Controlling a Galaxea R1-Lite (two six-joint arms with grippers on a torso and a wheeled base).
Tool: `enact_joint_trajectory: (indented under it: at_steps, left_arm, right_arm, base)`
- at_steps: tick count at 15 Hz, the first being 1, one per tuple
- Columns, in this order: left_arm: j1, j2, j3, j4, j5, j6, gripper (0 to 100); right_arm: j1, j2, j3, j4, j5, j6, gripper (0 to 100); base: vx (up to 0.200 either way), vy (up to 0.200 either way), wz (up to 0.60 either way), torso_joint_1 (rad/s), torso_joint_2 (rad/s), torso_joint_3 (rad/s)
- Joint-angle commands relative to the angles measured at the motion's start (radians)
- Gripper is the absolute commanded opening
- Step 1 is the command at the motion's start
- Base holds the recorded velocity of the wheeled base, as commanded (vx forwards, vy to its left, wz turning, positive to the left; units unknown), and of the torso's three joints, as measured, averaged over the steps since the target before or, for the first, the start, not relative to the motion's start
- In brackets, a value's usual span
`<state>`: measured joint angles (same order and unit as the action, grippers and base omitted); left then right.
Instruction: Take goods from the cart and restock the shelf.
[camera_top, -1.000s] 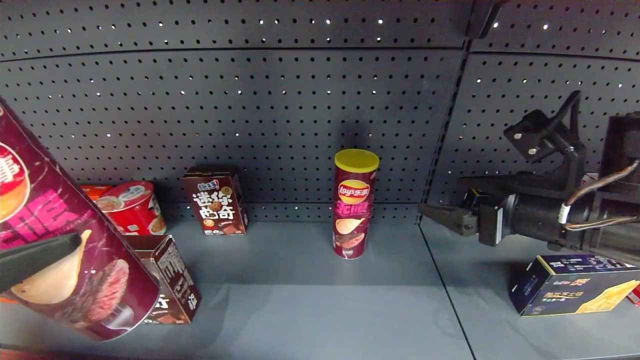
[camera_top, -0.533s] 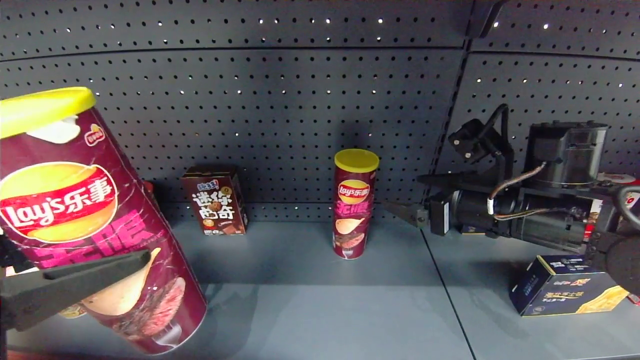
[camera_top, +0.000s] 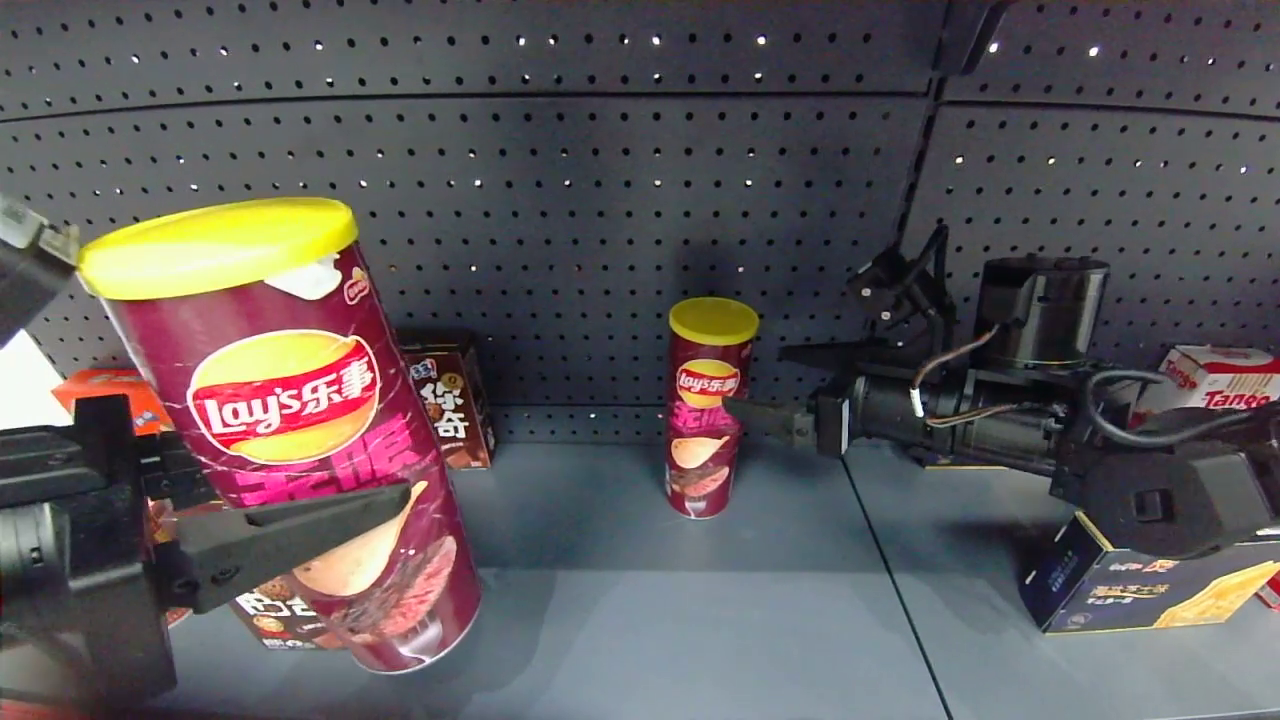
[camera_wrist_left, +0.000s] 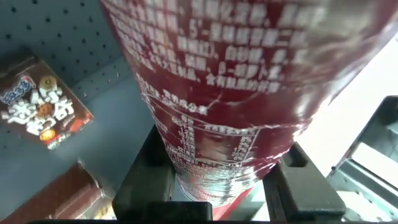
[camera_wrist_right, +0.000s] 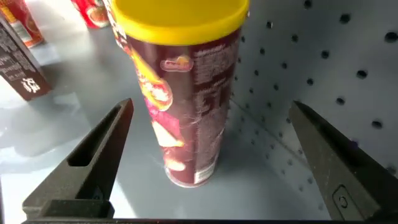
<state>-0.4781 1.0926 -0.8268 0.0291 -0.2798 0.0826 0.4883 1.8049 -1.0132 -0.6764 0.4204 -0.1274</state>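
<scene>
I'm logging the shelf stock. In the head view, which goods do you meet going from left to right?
held chip can → brown cookie box → upright chip can → dark blue box

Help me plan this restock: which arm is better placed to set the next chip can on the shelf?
Left. The left claw is shut on a chip can, tilted at the shelf's front. The right claw is open and empty, straddling the standing can at the back.
</scene>
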Motion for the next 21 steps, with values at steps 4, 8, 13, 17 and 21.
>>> enact_joint_trajectory:
  at_steps: [4, 8, 13, 17, 21]
  left_arm:
    - [0.004, 0.024, 0.003, -0.008, 0.002, -0.001, 0]
    - [0.007, 0.029, 0.008, -0.008, 0.004, -0.003, 0]
    - [0.009, 0.043, 0.014, -0.008, 0.004, -0.004, 0]
    - [0.019, 0.040, 0.025, -0.008, 0.005, -0.004, 0]
    - [0.032, 0.040, 0.025, -0.008, 0.004, -0.004, 0]
  right_arm:
    - [-0.047, 0.083, -0.012, -0.068, 0.104, -0.003, 100]
    - [-0.068, 0.139, -0.021, -0.164, 0.210, -0.006, 100]
    - [-0.054, 0.185, -0.048, -0.178, 0.290, -0.004, 100]
    - [-0.020, 0.232, -0.081, -0.195, 0.291, 0.000, 100]
    - [-0.005, 0.287, -0.094, -0.215, 0.290, 0.000, 100]
  base:
    - [0.000, 0.000, 0.00, 0.000, 0.00, 0.000]
    - [0.000, 0.000, 0.00, 0.000, 0.00, 0.000]
    - [0.000, 0.000, 0.00, 0.000, 0.00, 0.000]
    - [0.000, 0.000, 0.00, 0.000, 0.00, 0.000]
    - [0.000, 0.000, 0.00, 0.000, 0.00, 0.000]
